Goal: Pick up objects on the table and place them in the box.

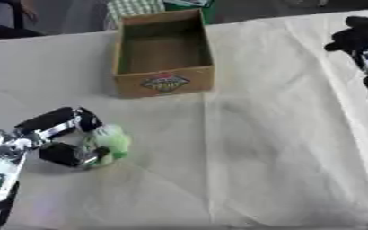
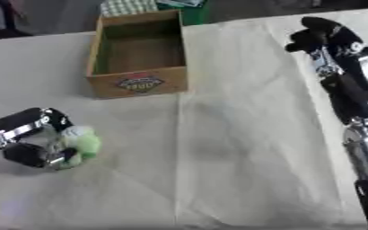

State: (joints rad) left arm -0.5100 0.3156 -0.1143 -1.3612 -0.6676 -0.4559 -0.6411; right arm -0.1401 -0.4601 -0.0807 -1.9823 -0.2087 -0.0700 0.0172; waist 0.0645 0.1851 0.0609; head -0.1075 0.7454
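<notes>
- Green soft thing (image 1: 108,140), pale and fuzzy like a small ball or toy, sits at the lower left of the frame on the white cloth (image 1: 281,134) that covers the table.
- Left hand (image 1: 61,139) is wrapped around it. Black fingers (image 1: 50,120) curl over its top and the thumb comes in from below, so the green thing is pinched between them.
- I cannot tell if it is off the cloth yet or sitting on it.
- Box (image 1: 164,83) is made of brown card with a label on its front wall. It stands open at the upper middle of the frame, well apart from the green thing. It looks like nothing is inside, but the near floor is hidden by the front wall.
- Right hand (image 2: 322,33) is at the upper right of the frame, away from the work. Its fingers look open and hold nothing.
- My guess is the step now is to lift the green thing and carry it to the box.
- To do it well, go straight up first so the cloth does not drag.
- Then move up and to the right, high enough to clear the front wall.
- Stop over the middle of the box before letting go.
- Soft things can squish and slip, so move slowly.
</notes>
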